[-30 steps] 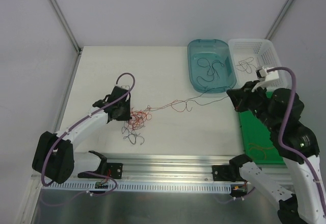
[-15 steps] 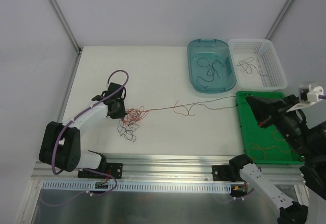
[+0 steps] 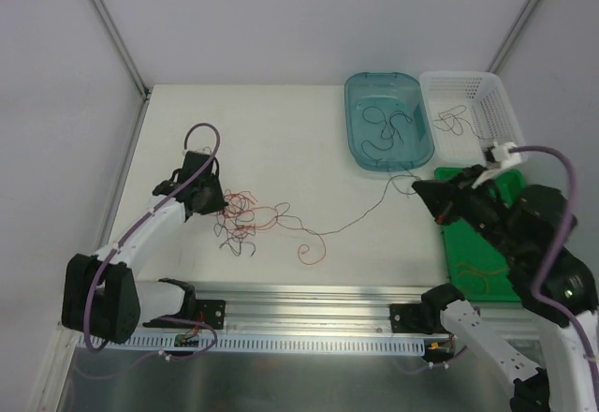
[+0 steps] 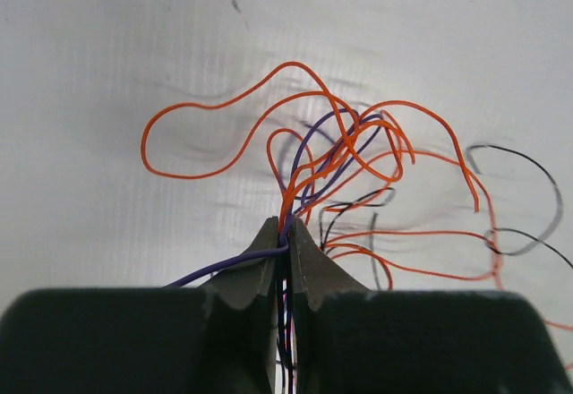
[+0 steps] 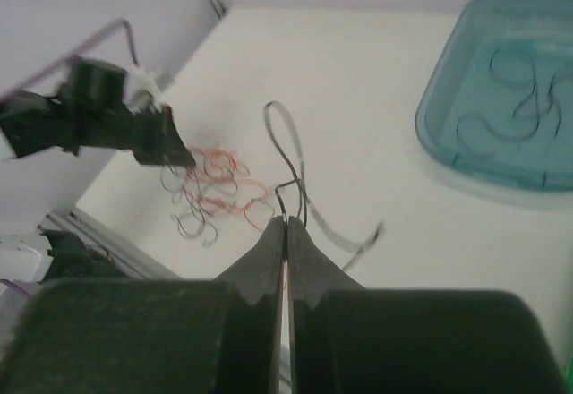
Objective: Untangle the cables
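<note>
cables: hair-thin curly orange, purple, black strands | left end effector: pinching their bundle, loops ahead | right end effector: clamped on black cable

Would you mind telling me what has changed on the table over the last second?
The right gripper swung out rightward, pulling one strand taut from the tangle, then came back toward the centre. The strand now lies slack and curled on the table. The left gripper shifted slightly left. Both grippers kept their grip. The teal tray, white basket and green mat stayed put.
</note>
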You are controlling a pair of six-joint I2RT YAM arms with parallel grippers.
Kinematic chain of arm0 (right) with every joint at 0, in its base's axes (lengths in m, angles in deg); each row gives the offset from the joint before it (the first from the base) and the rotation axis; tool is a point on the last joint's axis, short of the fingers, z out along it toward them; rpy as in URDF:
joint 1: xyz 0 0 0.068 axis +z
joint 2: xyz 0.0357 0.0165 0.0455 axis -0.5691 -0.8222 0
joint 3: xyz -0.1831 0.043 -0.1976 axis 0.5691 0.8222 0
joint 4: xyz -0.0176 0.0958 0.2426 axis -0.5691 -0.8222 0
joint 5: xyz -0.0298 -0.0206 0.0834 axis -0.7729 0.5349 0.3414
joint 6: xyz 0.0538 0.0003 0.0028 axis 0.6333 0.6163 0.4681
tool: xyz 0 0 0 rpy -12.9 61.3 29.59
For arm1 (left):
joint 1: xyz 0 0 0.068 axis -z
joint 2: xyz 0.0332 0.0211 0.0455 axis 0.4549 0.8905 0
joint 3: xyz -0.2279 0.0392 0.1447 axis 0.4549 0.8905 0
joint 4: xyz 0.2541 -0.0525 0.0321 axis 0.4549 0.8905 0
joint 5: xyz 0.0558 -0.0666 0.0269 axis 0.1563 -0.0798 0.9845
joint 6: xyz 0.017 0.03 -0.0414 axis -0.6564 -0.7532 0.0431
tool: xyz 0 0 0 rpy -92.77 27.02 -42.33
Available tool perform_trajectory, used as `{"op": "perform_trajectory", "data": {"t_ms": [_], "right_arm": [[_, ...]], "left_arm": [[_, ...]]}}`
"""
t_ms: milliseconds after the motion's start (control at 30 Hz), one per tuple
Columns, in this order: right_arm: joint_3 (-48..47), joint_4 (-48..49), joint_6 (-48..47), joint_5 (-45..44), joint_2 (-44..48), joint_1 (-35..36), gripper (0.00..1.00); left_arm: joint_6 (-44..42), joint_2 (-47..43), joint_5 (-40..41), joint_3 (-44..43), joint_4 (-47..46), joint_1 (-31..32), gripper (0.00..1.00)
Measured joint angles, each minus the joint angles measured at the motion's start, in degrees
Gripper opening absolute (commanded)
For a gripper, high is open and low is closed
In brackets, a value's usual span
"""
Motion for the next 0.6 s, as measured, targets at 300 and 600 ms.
{"op": "perform_trajectory", "data": {"t_ms": [300,600], "right_arm": [[8.48,-5.97,0.85,-3.85,-7.45,0.0,0.01],[-5.2,-17.22,-3.52,-18.73,-5.01,-0.07,0.01]], "left_arm": [[-1.36,-7.39,2.05,0.0,-0.48,-0.2,0.0],[-6.82,-6.99,12.72,-4.39,2.99,-8.55,0.0]]}}
